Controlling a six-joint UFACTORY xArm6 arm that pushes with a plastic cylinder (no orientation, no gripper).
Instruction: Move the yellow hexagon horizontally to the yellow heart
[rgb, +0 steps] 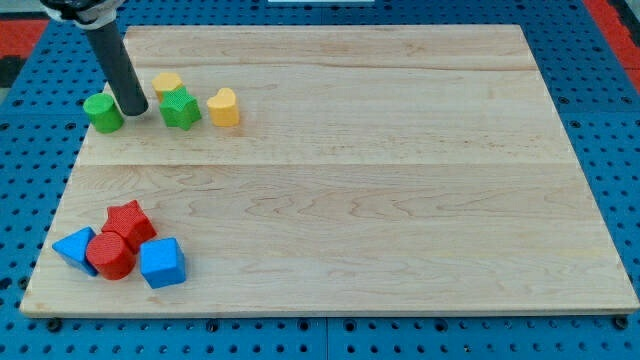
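The yellow hexagon (166, 84) lies near the board's top left, touching the top of a green star (180, 108). The yellow heart (223, 107) stands just to the right of the green star, lower and to the right of the hexagon. My tip (134, 111) rests on the board between a green cylinder (103, 112) on its left and the green star on its right. It is to the lower left of the yellow hexagon, a short gap away.
A cluster sits at the bottom left: a red star (130, 223), a red cylinder (111, 256), a blue triangle (75, 247) and a blue cube (162, 263). The wooden board (400, 180) lies on a blue pegboard.
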